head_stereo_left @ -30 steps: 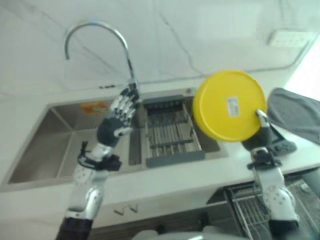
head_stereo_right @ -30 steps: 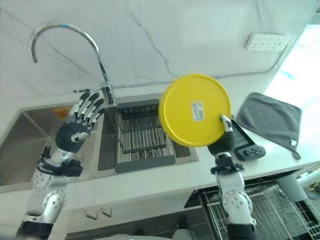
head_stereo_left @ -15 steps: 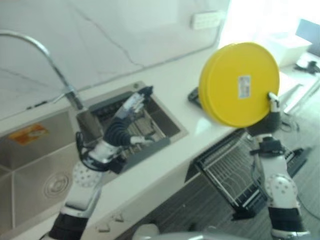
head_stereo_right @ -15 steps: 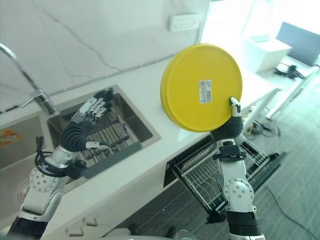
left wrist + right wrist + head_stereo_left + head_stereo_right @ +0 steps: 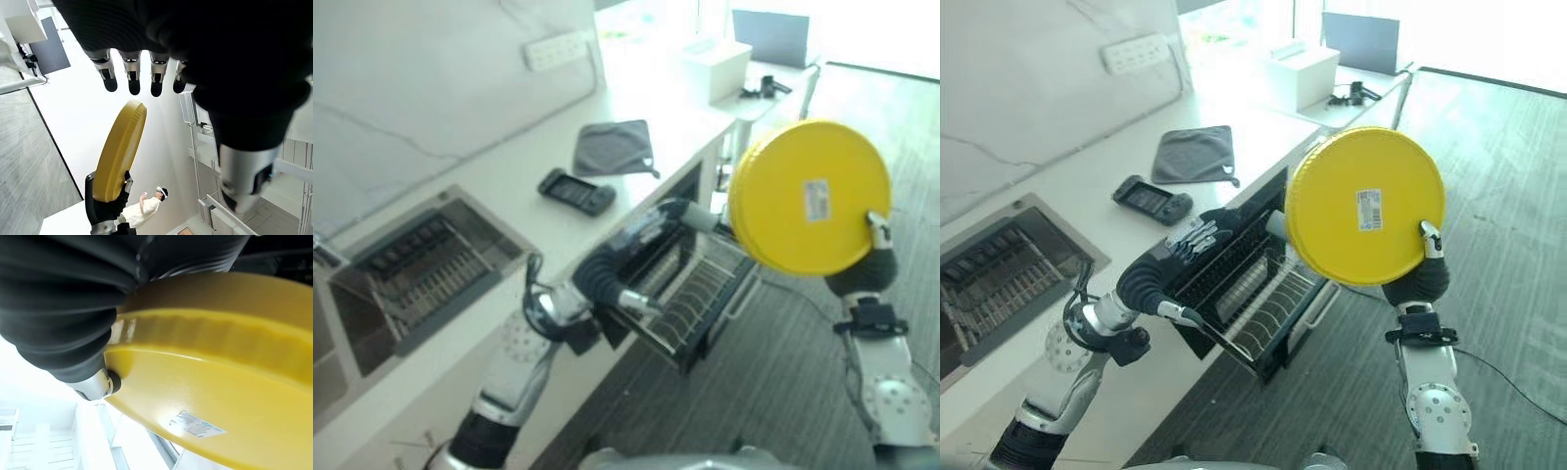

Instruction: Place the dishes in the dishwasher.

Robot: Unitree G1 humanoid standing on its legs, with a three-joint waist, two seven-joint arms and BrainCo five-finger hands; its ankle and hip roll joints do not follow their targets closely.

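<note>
My right hand [image 5: 1416,281] is shut on the lower right edge of a round yellow plate [image 5: 1364,207], holding it upright with its underside and a small label toward me. The plate [image 5: 808,196] hangs in the air over the floor, to the right of the open dishwasher. The dishwasher's wire rack [image 5: 1255,309] is pulled out below the counter. My left hand [image 5: 1167,258] stretches out open over the dishwasher's front, its fingers [image 5: 131,77] straight and holding nothing. In the left wrist view the yellow plate [image 5: 119,152] stands edge-on past those fingers.
On the white counter lie a grey cloth [image 5: 1195,154] and a dark handheld controller [image 5: 1152,200]. The sink with its slatted drainer [image 5: 999,276] is at the left. A white box [image 5: 1298,73] sits at the counter's far end. Grey floor spreads to the right.
The camera has swung right, so the sink slid left and the dishwasher came to the middle. My left hand left the sink and reached over the dishwasher. The plate stays in my right hand.
</note>
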